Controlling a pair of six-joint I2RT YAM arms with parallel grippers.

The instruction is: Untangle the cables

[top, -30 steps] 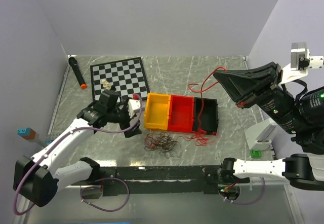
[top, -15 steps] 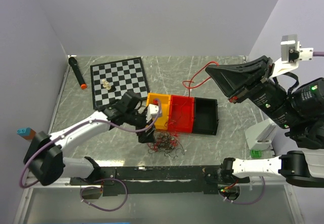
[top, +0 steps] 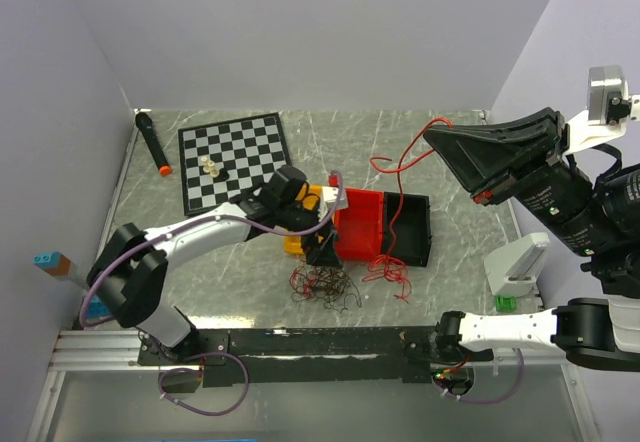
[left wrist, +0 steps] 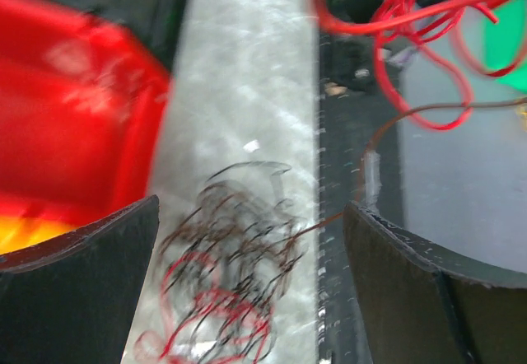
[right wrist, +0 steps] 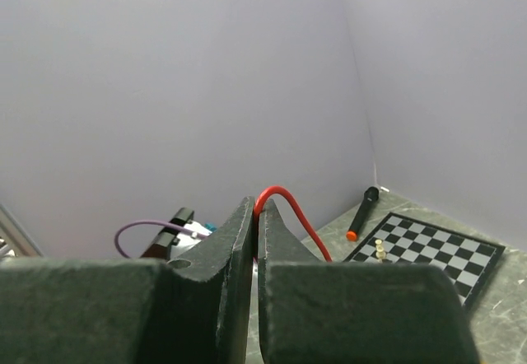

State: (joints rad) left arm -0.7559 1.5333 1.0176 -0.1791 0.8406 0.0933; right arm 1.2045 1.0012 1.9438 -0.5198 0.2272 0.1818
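A tangle of thin red and black cables point(top: 320, 287) lies on the table in front of the bins. In the left wrist view the tangle point(left wrist: 230, 273) shows blurred between my fingers point(left wrist: 82, 290). My left gripper point(top: 322, 254) hovers open just above it, holding nothing. My right gripper point(top: 430, 142) is raised at the back right, shut on one thicker red cable point(top: 398, 177). That red cable point(right wrist: 284, 195) arches out from the closed jaws point(right wrist: 257, 207), drops across the black bin point(top: 412, 230) and ends in loops point(top: 395, 272) hanging above the table.
Yellow point(top: 298, 224), red point(top: 360, 227) and black bins stand in a row mid-table, the yellow one partly under my left arm. A chessboard point(top: 235, 160) with pieces point(top: 209, 166) and a black marker point(top: 150, 142) lie at the back left. A white stand point(top: 515, 267) sits right.
My left arm has swung right from beside the chessboard to above the tangle, still open. The right gripper shifted slightly while holding the red cable, whose lower loops moved about.
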